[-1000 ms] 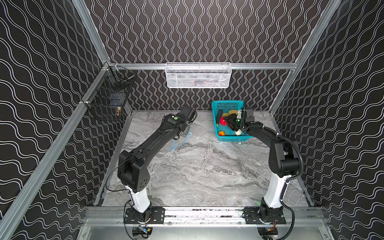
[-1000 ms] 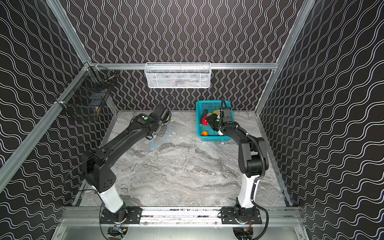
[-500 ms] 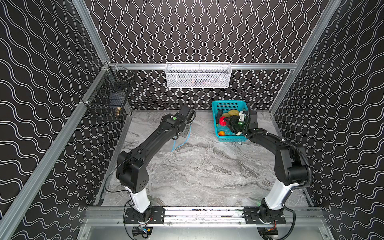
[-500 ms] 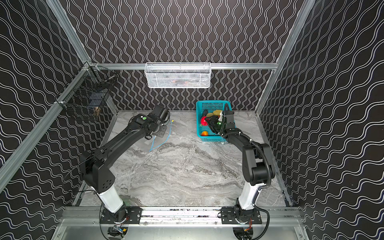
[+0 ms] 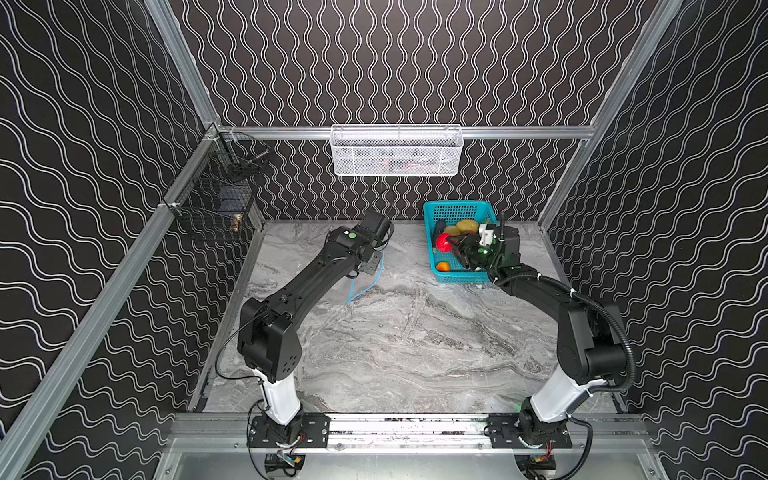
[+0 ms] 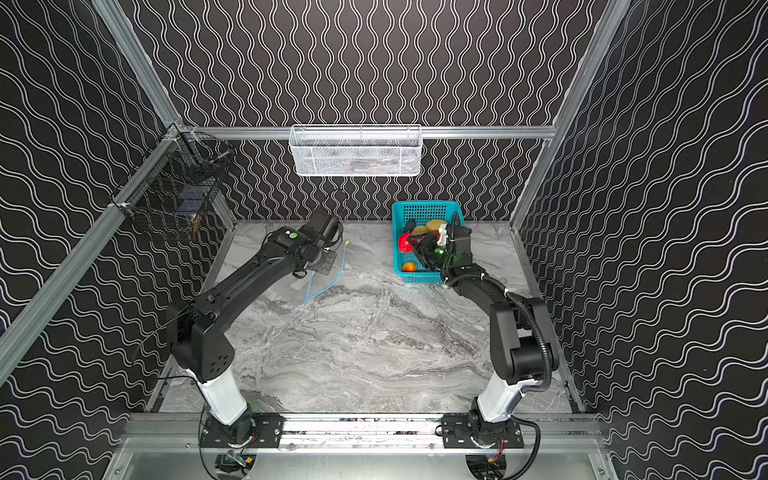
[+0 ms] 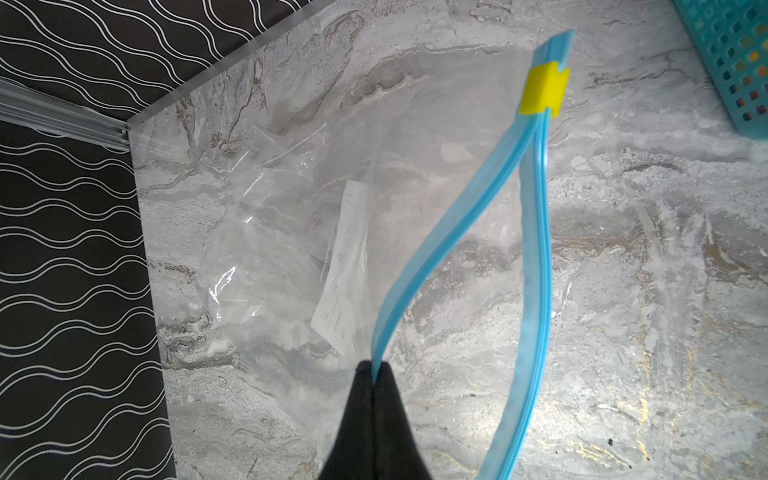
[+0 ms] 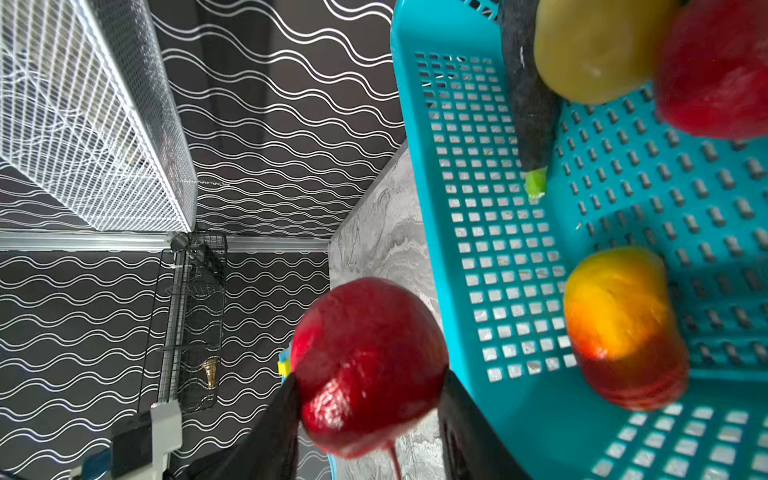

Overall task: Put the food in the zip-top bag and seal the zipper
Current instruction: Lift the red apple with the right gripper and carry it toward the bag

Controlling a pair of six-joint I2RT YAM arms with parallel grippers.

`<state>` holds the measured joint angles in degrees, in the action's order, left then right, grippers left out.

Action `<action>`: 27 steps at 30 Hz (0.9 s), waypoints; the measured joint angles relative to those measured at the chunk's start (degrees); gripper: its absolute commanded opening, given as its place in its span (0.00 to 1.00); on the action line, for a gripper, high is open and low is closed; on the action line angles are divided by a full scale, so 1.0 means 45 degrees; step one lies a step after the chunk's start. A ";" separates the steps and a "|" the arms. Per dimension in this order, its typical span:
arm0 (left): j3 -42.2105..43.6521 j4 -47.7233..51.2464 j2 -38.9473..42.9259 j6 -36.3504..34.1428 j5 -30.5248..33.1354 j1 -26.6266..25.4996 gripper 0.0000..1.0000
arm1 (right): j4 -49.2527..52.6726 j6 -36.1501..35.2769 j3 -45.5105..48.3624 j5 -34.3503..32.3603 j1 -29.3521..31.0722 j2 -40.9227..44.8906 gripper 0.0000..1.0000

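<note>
- Left hand (image 7: 376,370) is pinched together on 1 lip of the zipper (image 7: 453,216), holding the zip-top bag (image 7: 291,216) mouth up off the counter (image 7: 644,291).
- Right hand (image 8: 368,390) is clamped on a red tomato (image 8: 365,332) at the teal basket (image 8: 498,257) rim (other food (image 8: 623,316) lies inside).
- Risk: the mouth gapes narrowly, so the tomato could strike a lip and roll away, or tug the strip free.

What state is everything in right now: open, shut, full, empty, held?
zip-top bag: lying on the table, mouth open, no food inside.
zipper: unzipped, yellow slider at one end.
left fingers: shut on one lip of the zipper, holding it up.
right fingers: shut on a red tomato.
red tomato: held up at the rim of the teal basket.
teal basket: holds a potato, cucumber, second tomato, orange-yellow piece.
</note>
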<state>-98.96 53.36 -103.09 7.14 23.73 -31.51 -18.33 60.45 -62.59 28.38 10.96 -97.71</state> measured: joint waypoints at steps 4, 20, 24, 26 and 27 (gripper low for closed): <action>0.0005 0.0000 -0.0063 0.0000 -0.0112 0.0000 0.00 | -0.0024 -0.0296 0.0029 -0.0019 0.0393 0.0345 0.35; 0.0160 -0.0019 -0.0005 0.0000 -0.0262 0.0000 0.00 | -0.1248 0.0291 0.0539 -0.0141 0.1953 0.0588 0.35; 0.0160 -0.0019 -0.0005 0.0000 -0.0267 0.0000 0.00 | -0.1443 0.0330 0.0393 -0.0146 0.2395 0.0481 0.35; 0.0155 -0.0015 -0.0005 0.0000 -0.0262 0.0000 0.00 | -0.1535 0.0330 0.0340 -0.0170 0.2623 0.0427 0.35; 0.0136 -0.0010 -0.0005 0.0000 -0.0262 0.0000 0.00 | -0.1583 0.0330 0.0330 -0.0189 0.2764 0.0393 0.35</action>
<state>-98.35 53.32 -103.11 7.14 22.55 -31.51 -25.45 61.93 -61.10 27.53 23.40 -95.94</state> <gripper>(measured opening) 0.048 0.492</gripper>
